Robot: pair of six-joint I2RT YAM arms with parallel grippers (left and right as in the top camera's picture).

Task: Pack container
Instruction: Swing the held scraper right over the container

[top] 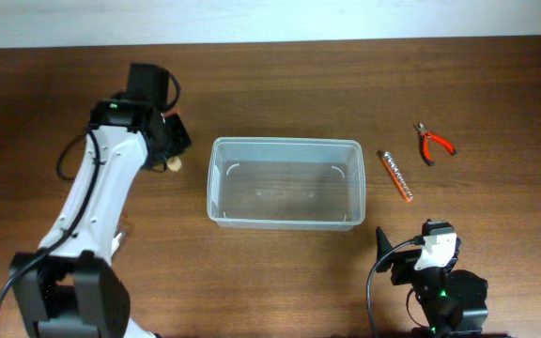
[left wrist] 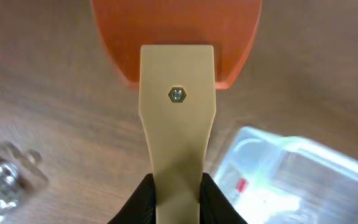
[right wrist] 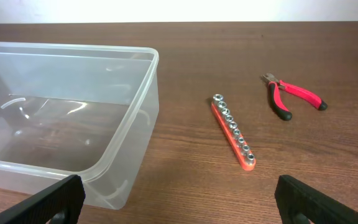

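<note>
Pinching a tan-handled scraper, left claw; orange blade cropped above.

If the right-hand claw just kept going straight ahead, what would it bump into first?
Probably the orange socket strip, lying slightly right of the open right gripper; it might instead slip between that and the container. Depth is unclear.

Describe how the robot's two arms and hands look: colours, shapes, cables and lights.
The left arm has long white links with black joints, a loose black cable and a green light near the wrist. The left hand has slim black fingers. The right arm is compact and mostly black, with a white wrist block and a green light; the right hand has broad black fingers.
</note>
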